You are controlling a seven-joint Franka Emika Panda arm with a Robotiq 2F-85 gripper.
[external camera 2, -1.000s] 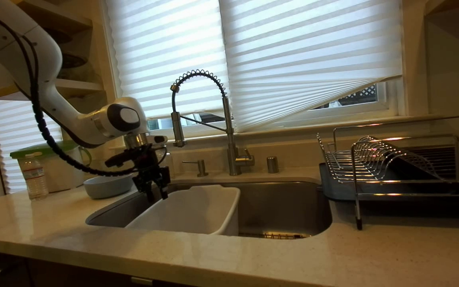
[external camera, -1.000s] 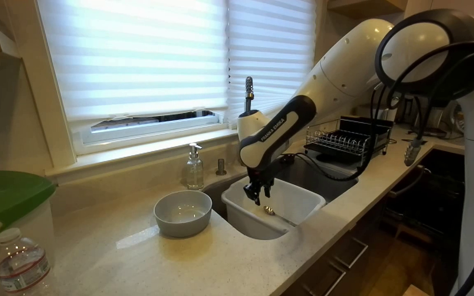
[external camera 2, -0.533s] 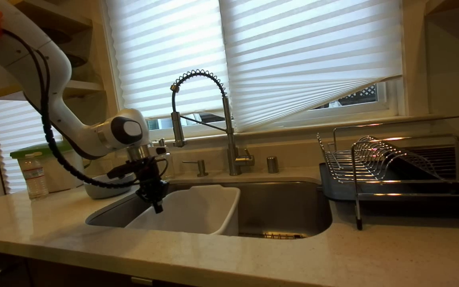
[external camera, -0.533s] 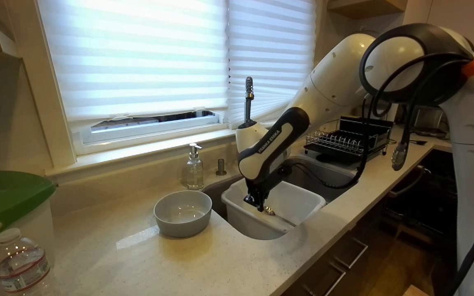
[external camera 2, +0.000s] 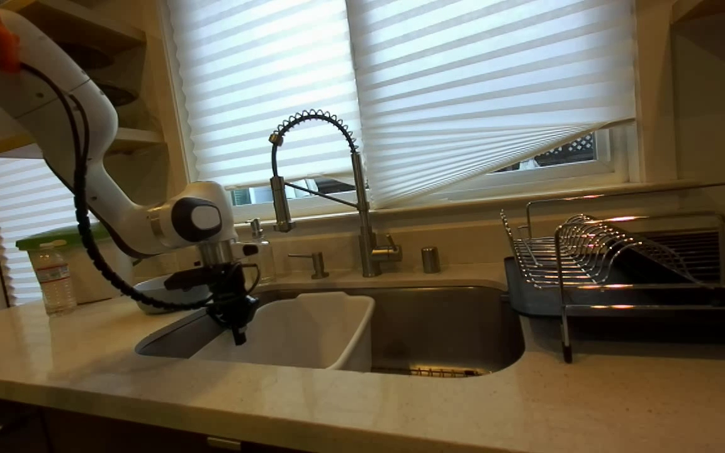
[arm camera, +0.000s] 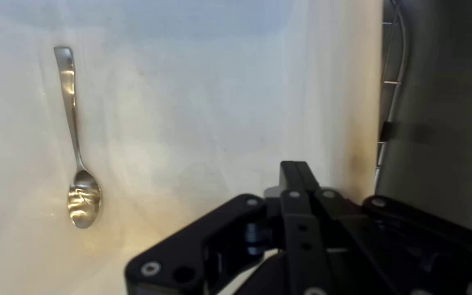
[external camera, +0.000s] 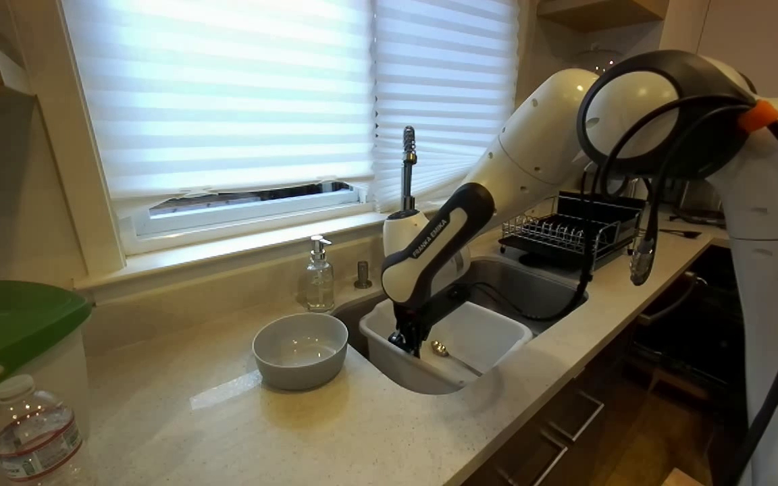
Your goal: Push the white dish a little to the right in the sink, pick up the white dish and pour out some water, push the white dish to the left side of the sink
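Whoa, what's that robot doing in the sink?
The robot arm seems to be nudging the white dish along the sink. Its shut gripper, holding nothing, reaches down inside the dish near one wall, and the dish has slid slightly toward the round bowl in the last second. A spoon lies in the dish.

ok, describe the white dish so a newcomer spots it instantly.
Find the tall spring-necked faucet, then the dark recessed sink in front of it. The white dish sits in that sink: a deep rectangular tub with a metal spoon lying inside. Unlike the round grey bowl on the countertop, it is bigger, white and boxy.
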